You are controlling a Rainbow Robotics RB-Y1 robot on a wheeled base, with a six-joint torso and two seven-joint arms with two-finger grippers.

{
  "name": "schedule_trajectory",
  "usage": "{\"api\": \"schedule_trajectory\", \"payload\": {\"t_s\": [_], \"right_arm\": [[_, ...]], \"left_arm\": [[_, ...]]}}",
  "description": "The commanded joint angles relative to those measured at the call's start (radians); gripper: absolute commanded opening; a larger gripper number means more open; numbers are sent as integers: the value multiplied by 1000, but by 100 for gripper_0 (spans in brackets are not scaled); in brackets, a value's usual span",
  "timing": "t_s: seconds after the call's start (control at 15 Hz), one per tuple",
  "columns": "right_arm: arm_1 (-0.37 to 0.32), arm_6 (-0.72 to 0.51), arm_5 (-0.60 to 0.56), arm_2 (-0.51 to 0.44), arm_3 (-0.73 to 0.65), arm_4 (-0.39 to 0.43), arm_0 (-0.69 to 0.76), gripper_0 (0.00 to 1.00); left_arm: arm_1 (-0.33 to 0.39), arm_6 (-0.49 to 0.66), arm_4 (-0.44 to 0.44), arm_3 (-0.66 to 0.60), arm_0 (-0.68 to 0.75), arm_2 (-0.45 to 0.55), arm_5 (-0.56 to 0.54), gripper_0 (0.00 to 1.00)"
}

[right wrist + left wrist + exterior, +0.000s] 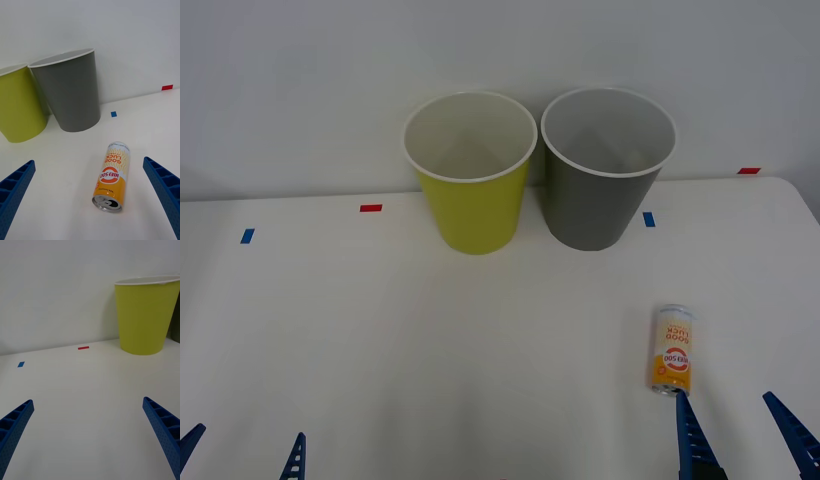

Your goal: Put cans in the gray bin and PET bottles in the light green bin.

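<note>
While I hold both arms raised at the near edge of the table (430,340), this is what I log.

Can: the can (672,350) lies on its side on the right half of the table, white end toward the bins, orange end and pull-tab top toward me. In the right wrist view the can (113,176) rests free on the table, nothing gripping it.

Right gripper: the right gripper (745,435) sits just short of the can, fingers spread wide and empty. Its inner finger tip (685,410) overlaps the can's silver end in the front view, but is well above it, not touching. From the wrist, the can's near end lies between the two fingers (161,182).

Left gripper: the left gripper (245,450) is at the near left edge, spread wide, holding nothing, over bare table.

Gray bin: the gray bin (600,200) stands upright at the far side, beyond the can.

Light green bin: the light green bin (475,205) stands upright just left of the gray one, rims nearly touching.

Markers: small red and blue tape marks (370,208) dot the far table.
</note>
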Motion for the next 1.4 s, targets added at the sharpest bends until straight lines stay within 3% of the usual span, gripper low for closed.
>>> {"api": "schedule_trajectory", "payload": {"t_s": [0.07,1.4], "right_arm": [[0,0,0,0,0,0,0,100],[0,0,0,0,0,0,0,100]], "left_arm": [[0,0,0,0,0,0,0,100],[0,0,0,0,0,0,0,100]]}}
